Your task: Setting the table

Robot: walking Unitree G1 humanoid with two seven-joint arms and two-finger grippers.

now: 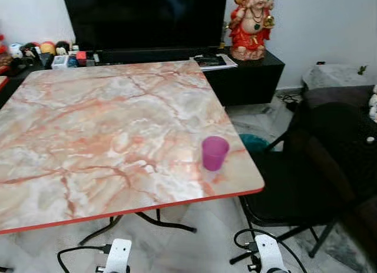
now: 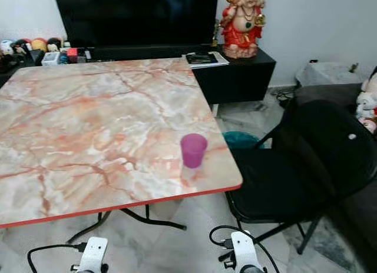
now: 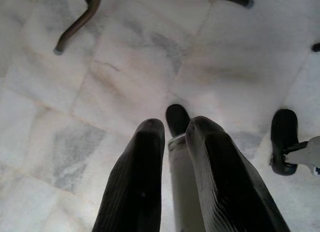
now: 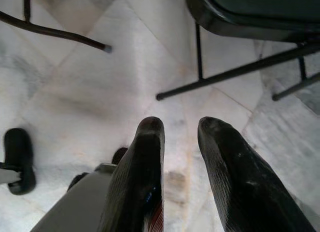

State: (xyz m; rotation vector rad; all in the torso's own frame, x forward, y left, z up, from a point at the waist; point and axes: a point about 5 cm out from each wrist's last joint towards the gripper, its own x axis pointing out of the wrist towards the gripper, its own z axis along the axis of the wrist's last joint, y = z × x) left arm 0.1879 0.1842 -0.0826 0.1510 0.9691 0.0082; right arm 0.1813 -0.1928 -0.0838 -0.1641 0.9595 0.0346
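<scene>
A purple plastic cup (image 1: 214, 152) stands upright near the front right corner of the pink-veined marble table (image 1: 106, 120), which is bare apart from it. Both white arms hang low in front of the table's red front edge, the left forearm (image 1: 118, 255) and the right forearm (image 1: 268, 255) pointing down. In the left wrist view my left gripper (image 3: 175, 124) points at the marble floor, its fingers a little apart with nothing between them. My right gripper (image 4: 180, 123) hangs likewise over the floor, open and holding nothing.
A black folding chair (image 1: 294, 190) stands close to the table's right side. Behind the table are a black TV (image 1: 144, 17), a low black cabinet (image 1: 247, 79) with a red figurine (image 1: 252, 23), and small items at far left. Table legs (image 1: 159, 220) cross below.
</scene>
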